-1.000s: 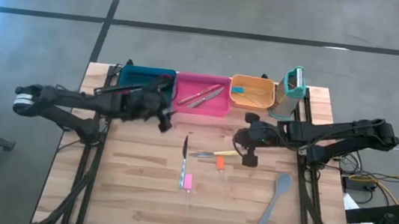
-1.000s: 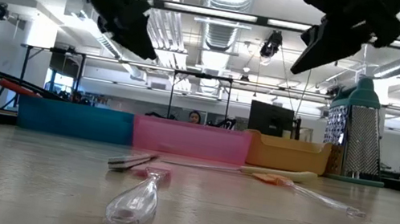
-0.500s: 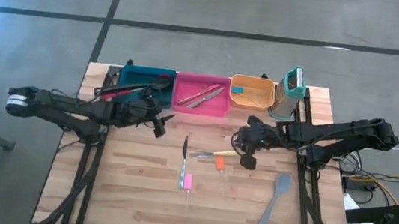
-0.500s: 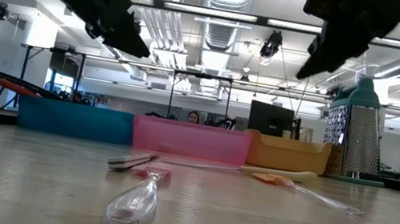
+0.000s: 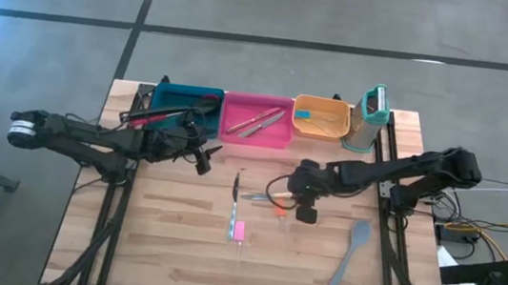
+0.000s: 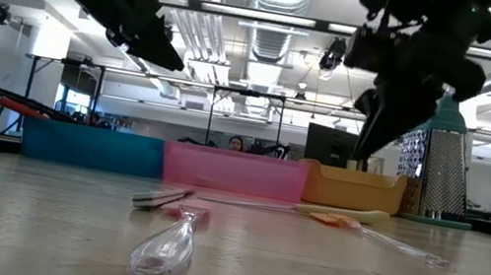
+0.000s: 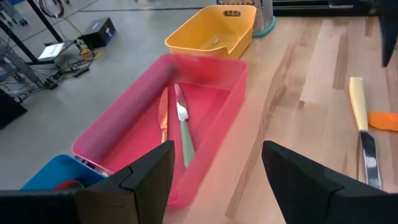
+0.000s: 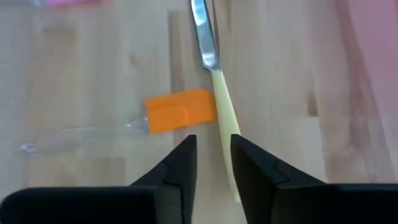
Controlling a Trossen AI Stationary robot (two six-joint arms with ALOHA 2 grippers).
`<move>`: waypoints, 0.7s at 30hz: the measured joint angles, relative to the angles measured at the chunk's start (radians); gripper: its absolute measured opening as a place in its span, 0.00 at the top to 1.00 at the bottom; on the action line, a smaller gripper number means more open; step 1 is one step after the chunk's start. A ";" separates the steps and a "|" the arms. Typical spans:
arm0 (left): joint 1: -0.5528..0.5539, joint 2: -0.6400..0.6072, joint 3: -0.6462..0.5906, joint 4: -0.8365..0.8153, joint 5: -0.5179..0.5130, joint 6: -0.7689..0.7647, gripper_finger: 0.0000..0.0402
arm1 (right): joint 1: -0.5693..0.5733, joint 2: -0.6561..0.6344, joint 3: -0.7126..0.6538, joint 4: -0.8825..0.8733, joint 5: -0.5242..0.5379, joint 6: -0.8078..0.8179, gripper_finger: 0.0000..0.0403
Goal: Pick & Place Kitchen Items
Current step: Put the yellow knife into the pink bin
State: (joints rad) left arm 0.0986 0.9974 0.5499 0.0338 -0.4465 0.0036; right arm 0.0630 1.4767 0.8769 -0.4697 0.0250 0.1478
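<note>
Yellow-handled knife (image 8: 219, 87) lies on the tabletop (image 8: 93, 74), its handle under the narrow gap of the right jaws, which hold nothing.

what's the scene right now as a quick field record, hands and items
left hand: open, empty, near the teal bin
right hand: partly open, above the yellow-handled knife
pink bin: two knives inside
table: grey spatula, orange-headed utensil, pink-handled utensil
held: nothing
</note>
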 joint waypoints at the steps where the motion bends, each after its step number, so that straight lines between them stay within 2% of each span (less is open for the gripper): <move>1: 0.000 0.000 0.000 0.000 0.000 0.000 0.38 | -0.003 0.015 0.002 0.002 0.000 -0.008 0.75; 8: 0.001 0.000 0.000 0.000 0.000 0.000 0.38 | -0.020 0.108 0.003 0.024 0.009 -0.064 0.63; 12: 0.001 0.000 -0.006 0.000 0.000 0.000 0.38 | -0.024 0.157 0.003 0.025 0.101 -0.095 0.59; 16: 0.002 0.001 -0.016 -0.003 0.000 0.000 0.38 | -0.030 0.194 0.004 0.025 0.151 -0.099 0.58; 21: 0.002 0.001 -0.017 0.000 0.000 0.000 0.38 | -0.031 0.222 0.004 0.013 0.110 -0.095 0.62</move>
State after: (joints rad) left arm 0.1009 0.9981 0.5331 0.0340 -0.4464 0.0034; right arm 0.0322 1.6989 0.8807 -0.4569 0.1345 0.0527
